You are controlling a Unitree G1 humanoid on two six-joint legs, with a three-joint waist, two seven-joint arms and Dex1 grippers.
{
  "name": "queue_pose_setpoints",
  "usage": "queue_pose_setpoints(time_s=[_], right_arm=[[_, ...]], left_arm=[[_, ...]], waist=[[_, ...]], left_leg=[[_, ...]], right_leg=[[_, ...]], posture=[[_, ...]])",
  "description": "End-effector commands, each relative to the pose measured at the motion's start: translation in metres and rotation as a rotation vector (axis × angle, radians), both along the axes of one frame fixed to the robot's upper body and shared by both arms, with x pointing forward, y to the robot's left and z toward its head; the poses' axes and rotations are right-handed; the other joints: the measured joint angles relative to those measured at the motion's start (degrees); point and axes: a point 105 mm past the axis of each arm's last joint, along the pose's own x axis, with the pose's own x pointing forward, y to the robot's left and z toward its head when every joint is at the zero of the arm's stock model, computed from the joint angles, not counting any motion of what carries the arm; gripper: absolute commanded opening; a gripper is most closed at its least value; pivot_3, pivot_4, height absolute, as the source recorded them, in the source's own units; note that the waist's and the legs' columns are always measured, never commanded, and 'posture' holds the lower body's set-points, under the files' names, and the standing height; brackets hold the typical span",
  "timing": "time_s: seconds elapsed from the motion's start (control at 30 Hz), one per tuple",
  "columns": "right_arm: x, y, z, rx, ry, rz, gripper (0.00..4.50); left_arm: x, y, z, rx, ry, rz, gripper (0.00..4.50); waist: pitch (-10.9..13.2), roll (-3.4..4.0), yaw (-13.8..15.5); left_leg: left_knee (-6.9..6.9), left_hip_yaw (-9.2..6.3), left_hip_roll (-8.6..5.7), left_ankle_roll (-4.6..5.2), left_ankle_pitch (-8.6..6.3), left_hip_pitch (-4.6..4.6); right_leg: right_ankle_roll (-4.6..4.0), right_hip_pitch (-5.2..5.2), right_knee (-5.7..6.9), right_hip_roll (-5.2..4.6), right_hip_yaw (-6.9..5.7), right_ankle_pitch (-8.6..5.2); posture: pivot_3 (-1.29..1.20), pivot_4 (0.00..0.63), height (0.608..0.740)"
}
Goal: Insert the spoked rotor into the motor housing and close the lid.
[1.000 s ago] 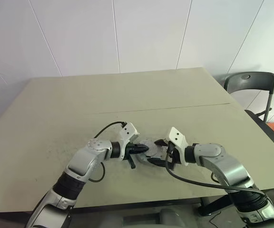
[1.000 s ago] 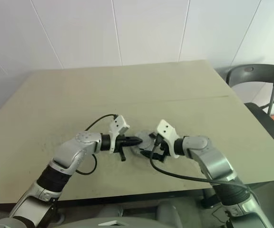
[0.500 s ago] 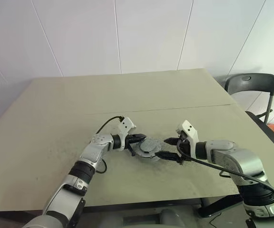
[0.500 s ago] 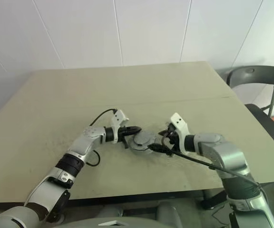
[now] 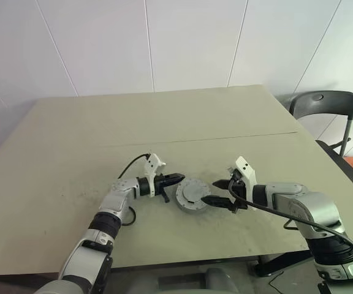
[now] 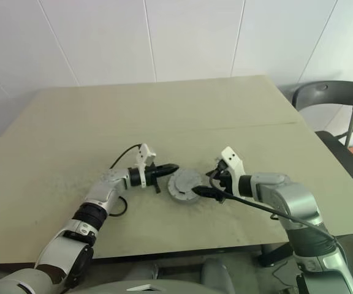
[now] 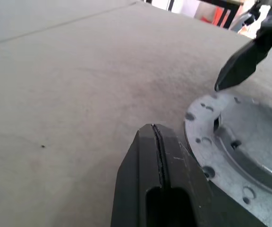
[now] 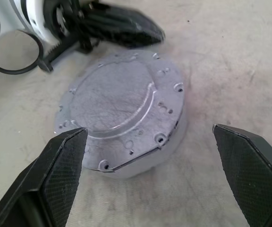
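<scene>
The right gripper (image 5: 219, 193) stood with its two black fingers spread wide, one on the far side and one on the near side of the right edge of the lid (image 5: 193, 193), clasping nothing. The left gripper (image 5: 175, 179) had its fingers pressed together, empty, its tip just beside the lid's left edge; whether it touched the metal could not be told. The lid lay flat on top of the motor housing (image 6: 178, 196), near the middle of the table (image 5: 164, 122) toward its near edge, and of the housing only a low light grey side showed beneath the grey disc. The spoked rotor was presumably inside, under the lid.

The lid looked to be stiff cast metal, fairly heavy for its width, smooth and likely slippery on its flat face. The scalloped rim is probably the best hold, with the fingers taking it edge to edge, or else pressing down on the raised centre to seat it. It seemed in no danger of breaking, though a skewed push could tilt it on the housing.

Compared with a second ago, both grippers had drawn back from over the assembly to its sides, leaving the lid uncovered, and the left arm had stretched out lower along the table.
</scene>
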Motion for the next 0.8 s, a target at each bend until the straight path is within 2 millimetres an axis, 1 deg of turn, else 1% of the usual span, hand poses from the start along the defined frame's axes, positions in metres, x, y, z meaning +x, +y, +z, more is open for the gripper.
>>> queue_pose_setpoints(time_s=[0.03,0.17,0.23,0.33,0.47,0.6,0.8], right_arm=[[0.002,0.001,0.010,0.011,-0.044,0.018,4.48],[0.001,0.001,0.009,0.010,-0.039,0.024,4.48],[0.000,0.002,0.008,0.008,-0.036,0.030,4.48],[-0.001,0.002,0.009,0.010,-0.036,0.035,4.48],[-0.001,0.000,0.011,0.005,-0.039,0.033,4.48],[0.000,0.000,0.013,-0.004,-0.046,0.035,4.48],[-0.002,0.000,0.013,-0.015,-0.042,0.040,4.48]], left_arm=[[0.004,0.000,0.026,-0.064,-0.065,-0.018,0.00],[-0.002,-0.004,0.033,-0.093,-0.060,-0.063,0.00],[-0.006,-0.007,0.035,-0.108,-0.048,-0.095,0.00],[-0.016,-0.012,0.038,-0.116,-0.016,-0.173,0.00],[-0.027,-0.018,0.021,0.022,0.038,-0.262,0.00],[-0.030,-0.018,0.013,0.120,0.051,-0.310,0.00],[-0.033,-0.026,0.013,0.151,0.043,-0.356,0.00]], waist=[[0.00,0.00,0.05],[0.01,-0.01,0.05],[0.01,-0.01,0.02],[0.01,0.00,-0.06],[0.01,0.00,-0.03],[0.01,-0.02,0.06],[0.01,-0.01,0.12]], left_leg=[[-0.01,0.00,0.00,0.00,0.00,-0.01],[0.00,0.01,-0.01,0.01,0.00,-0.03],[0.01,0.02,-0.01,0.01,0.00,-0.02],[0.01,0.03,0.00,0.01,0.00,-0.01],[0.01,0.03,0.00,0.01,0.00,0.00],[0.03,0.03,0.00,0.01,0.00,0.02],[0.02,0.03,-0.01,0.01,0.00,0.03]], right_leg=[[0.00,0.00,-0.01,0.00,0.00,0.00],[0.04,0.02,-0.05,0.00,0.00,-0.03],[0.19,0.03,-0.04,0.00,0.00,-0.12],[0.20,0.03,-0.04,0.01,0.00,-0.12],[0.19,0.03,-0.02,0.01,0.00,-0.12],[0.19,0.08,-0.03,0.01,0.00,-0.12],[0.20,0.10,-0.04,0.01,0.00,-0.13]], posture=[[0.00,0.000,0.740],[0.00,0.000,0.740],[0.00,0.000,0.740],[0.00,0.000,0.740],[0.00,0.000,0.740],[0.00,0.000,0.740],[0.00,0.000,0.740]])
